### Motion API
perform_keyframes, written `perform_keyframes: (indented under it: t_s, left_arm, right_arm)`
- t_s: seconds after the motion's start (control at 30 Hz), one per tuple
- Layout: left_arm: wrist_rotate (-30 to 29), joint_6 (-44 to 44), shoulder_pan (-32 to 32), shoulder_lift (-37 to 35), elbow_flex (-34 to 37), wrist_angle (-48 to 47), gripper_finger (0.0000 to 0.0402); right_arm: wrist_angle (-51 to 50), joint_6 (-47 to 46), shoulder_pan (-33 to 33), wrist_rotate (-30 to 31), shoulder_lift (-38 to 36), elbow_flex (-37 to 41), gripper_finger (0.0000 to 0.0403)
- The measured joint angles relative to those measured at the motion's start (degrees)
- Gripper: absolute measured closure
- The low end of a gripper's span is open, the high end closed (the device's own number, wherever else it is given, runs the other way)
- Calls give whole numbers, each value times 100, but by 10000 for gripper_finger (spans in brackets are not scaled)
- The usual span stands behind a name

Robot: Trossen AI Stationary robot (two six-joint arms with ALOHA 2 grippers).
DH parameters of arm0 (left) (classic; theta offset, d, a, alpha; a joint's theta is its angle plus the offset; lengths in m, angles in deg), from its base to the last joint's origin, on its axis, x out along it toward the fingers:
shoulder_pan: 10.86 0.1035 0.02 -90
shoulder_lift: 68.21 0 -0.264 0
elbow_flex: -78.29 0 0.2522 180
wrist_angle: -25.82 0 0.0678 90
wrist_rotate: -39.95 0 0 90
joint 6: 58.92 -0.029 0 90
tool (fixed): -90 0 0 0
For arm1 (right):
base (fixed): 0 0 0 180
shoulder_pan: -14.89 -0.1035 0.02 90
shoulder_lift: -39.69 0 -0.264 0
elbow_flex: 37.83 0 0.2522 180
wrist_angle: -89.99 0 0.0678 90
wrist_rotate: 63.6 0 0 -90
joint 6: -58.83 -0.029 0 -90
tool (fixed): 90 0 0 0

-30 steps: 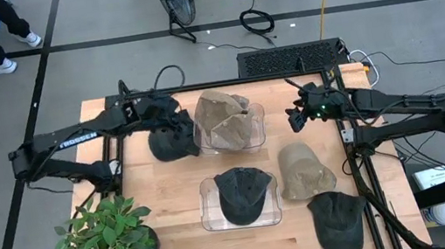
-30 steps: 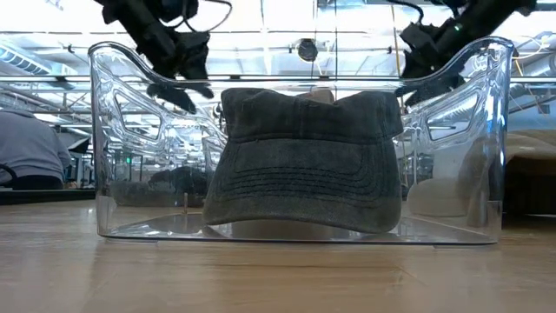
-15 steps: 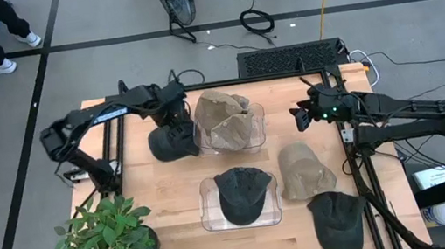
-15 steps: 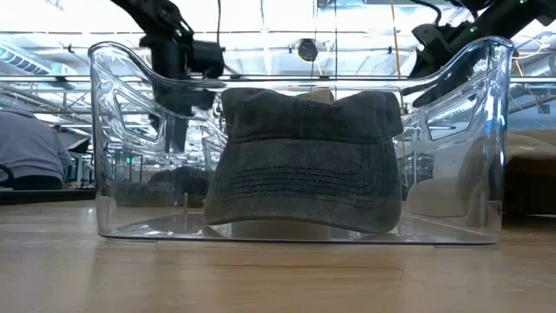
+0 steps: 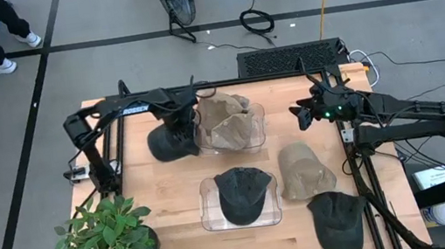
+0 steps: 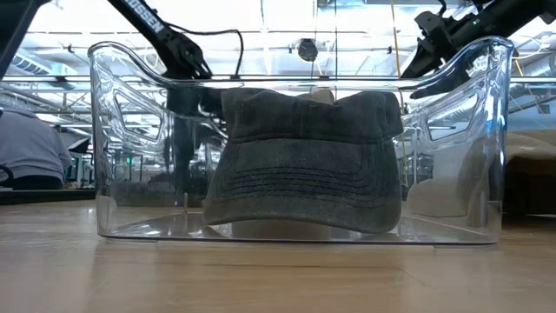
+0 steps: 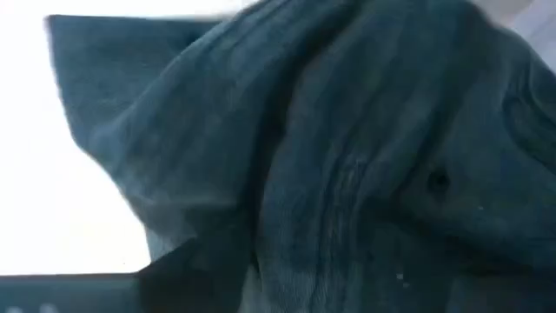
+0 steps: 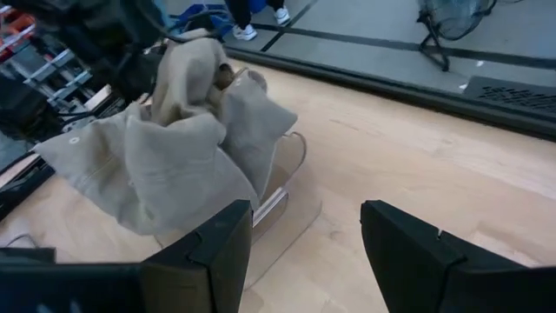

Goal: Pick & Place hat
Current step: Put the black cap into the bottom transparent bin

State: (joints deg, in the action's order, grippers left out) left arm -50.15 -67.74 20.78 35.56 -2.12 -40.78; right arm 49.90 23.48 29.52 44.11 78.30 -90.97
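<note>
The left gripper is down on the dark hat at the back left of the bench; its wrist view is filled with dark cloth, so I cannot tell how its fingers stand. The right gripper is part open and holds nothing — it hangs over the back right of the bench.

The far clear bin holds a tan hat. The near clear bin holds a dark cap.
</note>
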Motion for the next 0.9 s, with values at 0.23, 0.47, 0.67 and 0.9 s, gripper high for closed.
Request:
perform_keyframes:
  t_s: [0.23,0.47,0.67,0.9]
  left_arm:
    - [2,152,-22,131,0,-82,355]
    - [-296,915,17,-243,9,-732,396]
    - [-295,1459,-9,-1248,11,-738,397]
    - [-406,2822,-451,-2542,4,-706,398]
  right_arm:
    - [36,0,0,-149,0,0,204]
    - [127,42,0,-153,0,0,204]
    - [146,72,0,-155,0,0,204]
    - [122,199,0,-162,0,0,204]
